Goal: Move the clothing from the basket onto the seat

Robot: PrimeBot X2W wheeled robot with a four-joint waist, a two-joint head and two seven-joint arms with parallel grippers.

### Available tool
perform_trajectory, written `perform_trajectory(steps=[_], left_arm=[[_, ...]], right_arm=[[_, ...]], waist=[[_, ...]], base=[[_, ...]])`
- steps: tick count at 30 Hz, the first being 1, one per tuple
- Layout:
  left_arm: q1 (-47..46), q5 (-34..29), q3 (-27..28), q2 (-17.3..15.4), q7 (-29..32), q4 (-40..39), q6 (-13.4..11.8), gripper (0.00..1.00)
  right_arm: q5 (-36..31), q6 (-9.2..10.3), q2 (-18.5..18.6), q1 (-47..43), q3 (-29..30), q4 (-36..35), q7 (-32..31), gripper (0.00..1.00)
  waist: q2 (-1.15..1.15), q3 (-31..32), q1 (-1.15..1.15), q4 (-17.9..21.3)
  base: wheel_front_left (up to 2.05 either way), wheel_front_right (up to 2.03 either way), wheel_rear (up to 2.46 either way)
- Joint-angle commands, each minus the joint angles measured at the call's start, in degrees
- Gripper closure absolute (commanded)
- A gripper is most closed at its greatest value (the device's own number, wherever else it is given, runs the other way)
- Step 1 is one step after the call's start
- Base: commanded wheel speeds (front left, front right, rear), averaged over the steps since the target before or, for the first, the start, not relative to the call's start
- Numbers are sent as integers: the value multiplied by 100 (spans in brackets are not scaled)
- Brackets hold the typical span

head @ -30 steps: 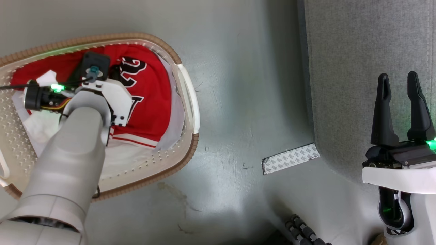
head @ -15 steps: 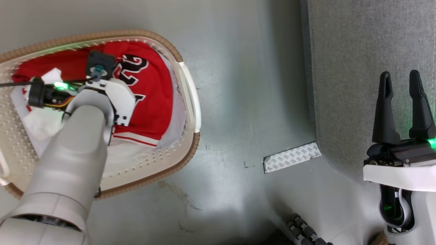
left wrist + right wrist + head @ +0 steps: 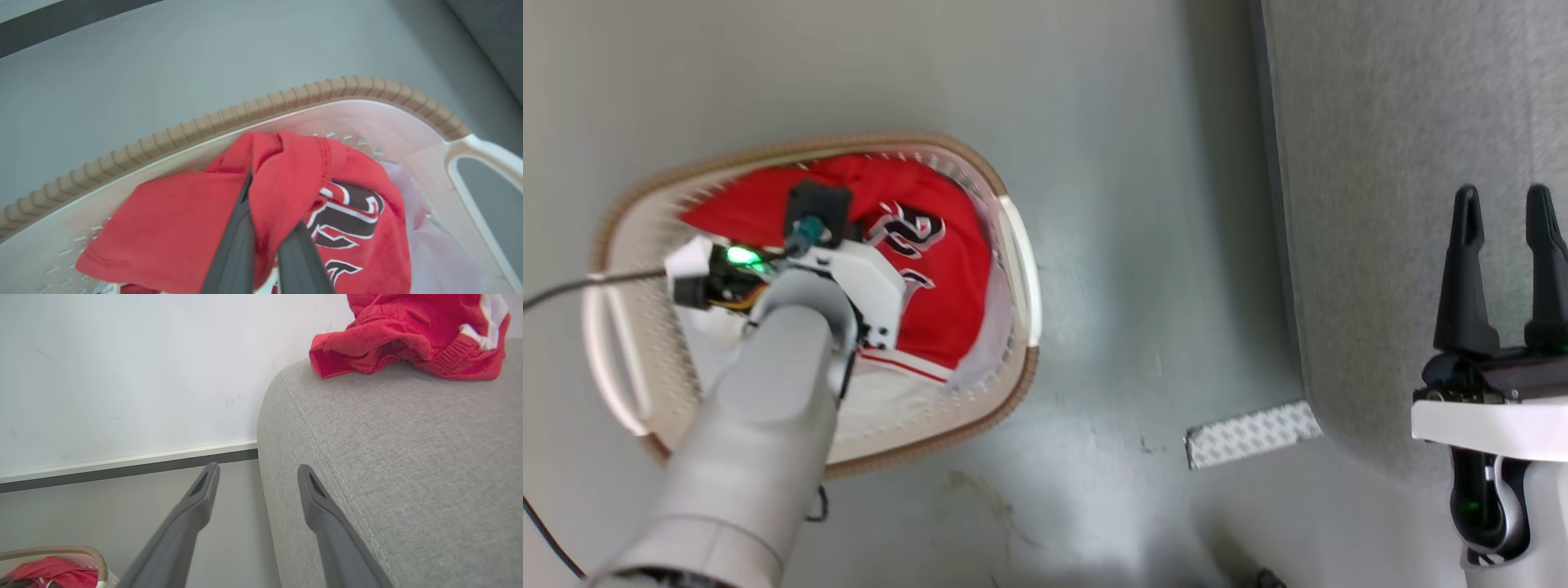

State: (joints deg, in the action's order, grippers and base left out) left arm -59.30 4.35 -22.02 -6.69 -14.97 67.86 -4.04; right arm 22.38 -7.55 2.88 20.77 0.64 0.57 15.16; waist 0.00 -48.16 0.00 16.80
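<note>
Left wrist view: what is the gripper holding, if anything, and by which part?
The left gripper is shut on a red jersey, pinching a bunched fold of plain red cloth beside the lettering, inside the basket.

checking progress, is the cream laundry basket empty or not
Not empty: a bright red lettered jersey and white cloth lie inside the oval cream perforated basket.

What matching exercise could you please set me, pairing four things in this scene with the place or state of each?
A. left gripper
B. right gripper
C. oval cream plastic basket with brown rim
D. crumpled red garment with white trim

1. lying on the grey fabric sofa
2. fingers open, holding nothing
3. standing on the smooth grey floor
4. fingers shut on the red lettered jersey

Pairs: A-4, B-2, C-3, D-1
</note>
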Motion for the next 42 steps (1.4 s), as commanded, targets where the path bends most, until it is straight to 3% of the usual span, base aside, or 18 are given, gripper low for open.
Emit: perform_trajectory(steps=[1, 12, 21, 42], left_arm=[[187, 71, 24, 17, -24, -181, 34, 100], [1856, 397, 82, 183, -21, -1766, 222, 100], [2992, 658, 271, 271, -19, -2908, 176, 100], [4588, 993, 764, 134, -20, -4323, 26, 100]], right_arm=[[-69, 13, 5, -103, 70, 56, -1, 0], [-378, 13, 8, -727, 464, 406, -1, 0], [-753, 13, 18, -1209, 687, 477, -1, 0], [-1064, 13, 153, -2081, 615, 736, -2, 0]], waist=[[0, 390, 0, -197], [0, 1861, 0, -750], [0, 2902, 0, -1139], [0, 4573, 0, -1529]], base=[[0, 0, 0], [0, 0, 0], [0, 0, 0], [0, 0, 0]])
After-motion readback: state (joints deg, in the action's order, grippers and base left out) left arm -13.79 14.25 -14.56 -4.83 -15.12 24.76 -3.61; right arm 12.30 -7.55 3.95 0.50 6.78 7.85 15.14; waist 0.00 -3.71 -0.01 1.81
